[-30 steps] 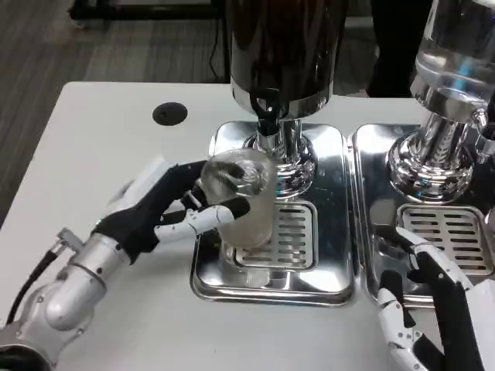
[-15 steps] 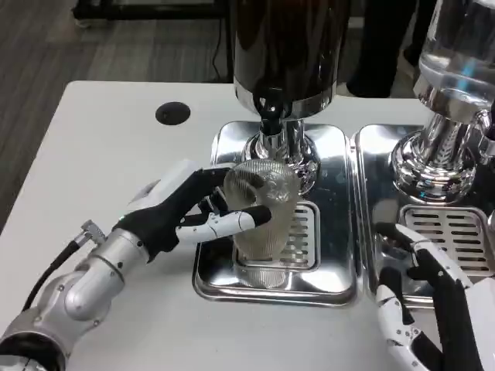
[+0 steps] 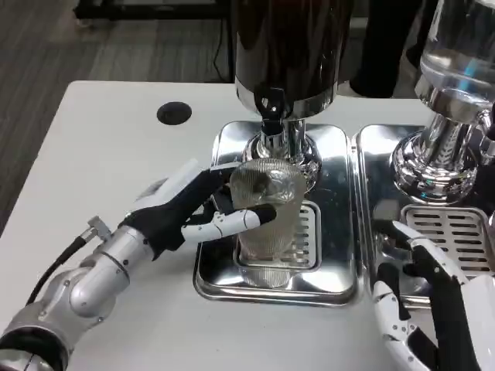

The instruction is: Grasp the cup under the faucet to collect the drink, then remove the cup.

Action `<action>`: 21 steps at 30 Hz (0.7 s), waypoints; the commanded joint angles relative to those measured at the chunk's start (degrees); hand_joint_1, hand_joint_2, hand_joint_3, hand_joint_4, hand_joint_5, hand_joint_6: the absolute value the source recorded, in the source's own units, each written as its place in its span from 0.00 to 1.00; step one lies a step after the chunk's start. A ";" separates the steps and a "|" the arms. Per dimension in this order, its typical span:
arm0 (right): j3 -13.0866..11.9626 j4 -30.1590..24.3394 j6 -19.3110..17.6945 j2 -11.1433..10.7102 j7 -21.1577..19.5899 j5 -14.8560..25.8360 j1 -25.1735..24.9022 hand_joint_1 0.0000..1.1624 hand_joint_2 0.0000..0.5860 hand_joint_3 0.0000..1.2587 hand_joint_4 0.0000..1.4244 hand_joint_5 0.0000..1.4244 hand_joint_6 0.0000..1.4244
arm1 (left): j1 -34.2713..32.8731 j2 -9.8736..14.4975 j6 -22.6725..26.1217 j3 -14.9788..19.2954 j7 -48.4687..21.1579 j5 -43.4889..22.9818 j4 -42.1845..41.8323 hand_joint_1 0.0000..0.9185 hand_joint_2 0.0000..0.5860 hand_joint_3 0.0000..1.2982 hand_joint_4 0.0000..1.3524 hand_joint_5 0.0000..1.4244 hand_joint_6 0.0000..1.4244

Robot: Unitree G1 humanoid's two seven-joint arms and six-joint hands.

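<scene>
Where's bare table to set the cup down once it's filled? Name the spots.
Free: the white table left of the drip tray, around the black grommet, and the front strip beside the left hand. Crowded: both trays, with the cup under the faucet and the right hand.

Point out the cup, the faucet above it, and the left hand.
cup (image 3: 271,220): head view, on its ribbed clear side wall.
faucet (image 3: 271,108): head view, on the black tap handle.
left hand (image 3: 182,212): head view, on the black palm beside the cup.
</scene>
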 commanded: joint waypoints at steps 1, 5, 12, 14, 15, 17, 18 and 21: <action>-0.02 0.65 -0.81 -0.07 -0.40 0.36 -0.37 0.29 0.89 0.24 0.18 0.18 0.30 | -0.87 0.80 -0.67 -0.35 1.02 0.86 -0.35 0.08 0.24 0.23 0.19 0.26 0.24; 0.07 0.72 -0.79 -0.03 -0.35 0.53 -0.37 0.29 0.89 0.24 0.18 0.18 0.30 | -0.73 1.27 -1.70 -0.09 1.14 0.57 -0.72 0.07 0.23 0.22 0.18 0.25 0.23; 0.10 0.56 -0.80 -0.24 0.00 0.93 -0.21 0.29 0.89 0.24 0.18 0.19 0.30 | -0.24 1.86 -3.73 0.50 1.31 -0.05 -1.56 0.06 0.21 0.22 0.17 0.23 0.21; 0.15 0.44 -0.74 -0.27 0.13 0.96 -0.22 0.29 0.89 0.24 0.18 0.19 0.30 | -0.18 1.97 -3.98 0.74 1.12 -0.31 -1.69 0.05 0.21 0.21 0.15 0.21 0.19; 0.14 0.39 -0.73 -0.29 0.20 1.04 -0.21 0.29 0.89 0.24 0.18 0.19 0.30 | -0.11 2.05 -4.14 0.96 0.97 -0.57 -1.76 0.05 0.21 0.21 0.15 0.21 0.19; 0.09 0.31 -0.77 -0.37 0.24 1.19 -0.09 0.29 0.89 0.24 0.18 0.19 0.30 | 0.12 2.25 -4.60 1.47 0.76 -1.14 -1.91 0.05 0.20 0.20 0.14 0.20 0.19; 0.07 0.29 -0.78 -0.40 0.24 1.21 -0.08 0.29 0.89 0.24 0.18 0.19 0.30 | 0.28 2.43 -4.90 1.71 0.70 -1.39 -2.03 0.05 0.20 0.20 0.14 0.20 0.19; 0.02 0.15 -0.81 -0.51 0.30 1.29 -0.03 0.29 0.89 0.24 0.18 0.19 0.30 | 1.13 3.64 -6.08 3.01 0.09 -2.56 -2.55 0.05 0.19 0.19 0.13 0.19 0.19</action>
